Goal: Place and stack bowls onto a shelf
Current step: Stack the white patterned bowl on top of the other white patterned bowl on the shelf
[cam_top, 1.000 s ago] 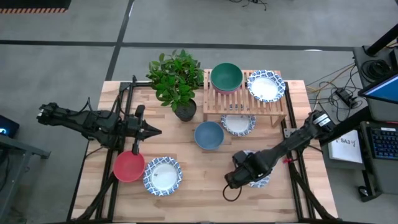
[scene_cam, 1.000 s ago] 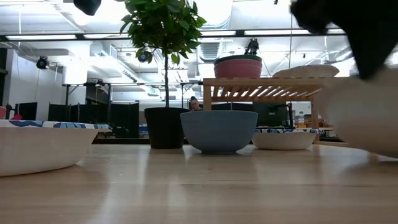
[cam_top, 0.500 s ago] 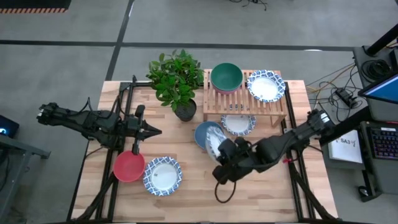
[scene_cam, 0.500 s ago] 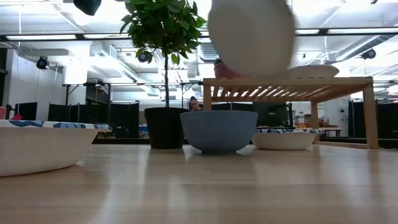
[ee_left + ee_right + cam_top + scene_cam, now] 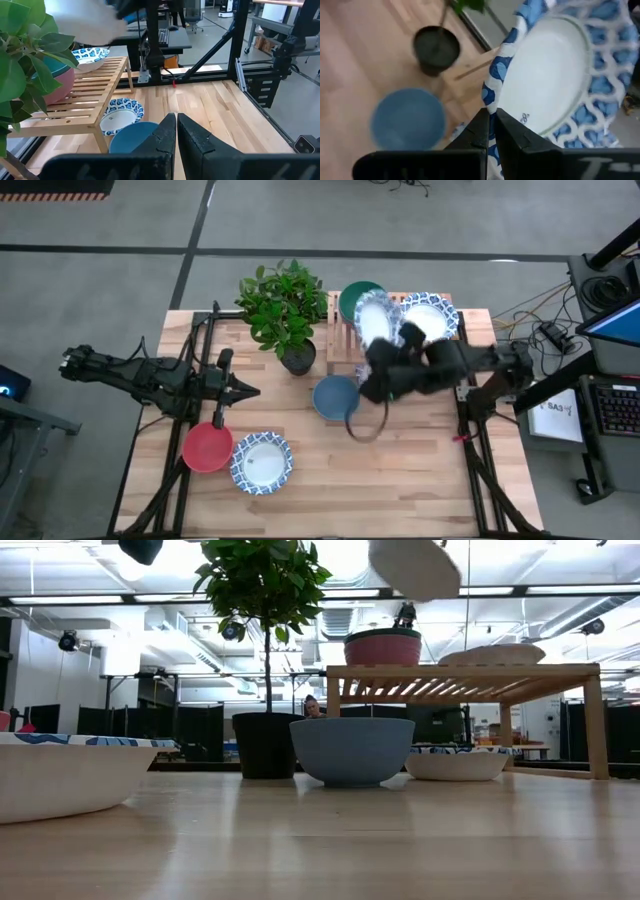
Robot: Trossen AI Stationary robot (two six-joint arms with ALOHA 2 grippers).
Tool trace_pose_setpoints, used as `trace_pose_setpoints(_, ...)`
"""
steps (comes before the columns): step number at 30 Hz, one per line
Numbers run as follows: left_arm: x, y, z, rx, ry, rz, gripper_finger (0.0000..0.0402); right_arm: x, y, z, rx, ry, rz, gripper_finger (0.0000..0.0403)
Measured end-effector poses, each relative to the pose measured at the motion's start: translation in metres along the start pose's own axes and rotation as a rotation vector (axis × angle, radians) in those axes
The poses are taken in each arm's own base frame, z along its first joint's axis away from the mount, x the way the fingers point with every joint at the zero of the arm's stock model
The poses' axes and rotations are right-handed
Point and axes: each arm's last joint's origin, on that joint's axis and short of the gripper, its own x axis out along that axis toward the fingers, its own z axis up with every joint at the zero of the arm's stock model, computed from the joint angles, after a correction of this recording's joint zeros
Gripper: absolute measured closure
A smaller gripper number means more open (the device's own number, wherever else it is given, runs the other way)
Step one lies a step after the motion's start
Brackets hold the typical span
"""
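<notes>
My right gripper [image 5: 378,348] is shut on a white bowl with a blue-patterned rim [image 5: 374,318], held high over the slatted wooden shelf [image 5: 343,342]. The held bowl shows at the top of the low view [image 5: 415,565]. On the shelf a dark green bowl [image 5: 352,298] sits nested in a pink one [image 5: 383,647], beside another patterned bowl [image 5: 432,316]. A blue bowl [image 5: 333,397] stands on the table in front of the shelf, and a patterned bowl [image 5: 455,762] sits under it. My left gripper [image 5: 252,391] is shut and empty at the table's left. My right gripper pinches the patterned bowl's rim [image 5: 491,106] between its two fingers, one finger on the inside and one on the outside. The fingers come at the rim from the table's near side. The bowl is lifted clear and steeply tilted, above the shelf.
A potted plant [image 5: 285,310] in a dark pot [image 5: 265,745] stands left of the shelf. A red bowl [image 5: 207,447] and another patterned bowl [image 5: 262,461] sit at the near left. The near right of the tabletop [image 5: 420,480] is bare wood.
My right gripper has carried the patterned bowl from the table's near right, first left toward the blue bowl, then up and toward the far edge over the shelf. The bowl has been lifted clear of the table and tipped steeply.
</notes>
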Motion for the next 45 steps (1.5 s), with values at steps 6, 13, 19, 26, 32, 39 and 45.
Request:
trace_pose_setpoints(6, 0.001, 0.000, 0.000, 0.001, 0.005, 0.000, 0.0402, 0.024, -0.043, 0.011, -0.027, 0.068, -0.088, 0.0391)
trace_pose_setpoints(13, 0.001, 0.000, -0.001, 0.013, 0.009, 0.000, 0.0402, 0.049, -0.081, 0.019, -0.078, 0.140, -0.176, 0.0391)
trace_pose_setpoints(19, 0.001, 0.000, -0.001, 0.018, 0.014, 0.000, 0.0402, 0.064, -0.106, 0.019, -0.049, 0.211, -0.164, 0.0391)
trace_pose_setpoints(26, 0.001, 0.000, -0.002, 0.020, 0.021, -0.001, 0.0402, 0.063, -0.124, 0.007, -0.002, 0.250, -0.150, 0.0391)
trace_pose_setpoints(32, 0.002, 0.000, -0.002, 0.027, 0.023, -0.001, 0.0402, 0.051, -0.135, -0.020, 0.034, 0.277, -0.151, 0.0391)
trace_pose_setpoints(39, 0.004, -0.001, -0.003, 0.032, 0.027, -0.001, 0.0402, 0.051, -0.136, -0.053, 0.041, 0.343, -0.134, 0.0391)
trace_pose_setpoints(45, 0.004, -0.001, -0.002, 0.032, 0.026, -0.001, 0.0402, 0.060, -0.133, -0.068, 0.005, 0.400, -0.139, 0.0390)
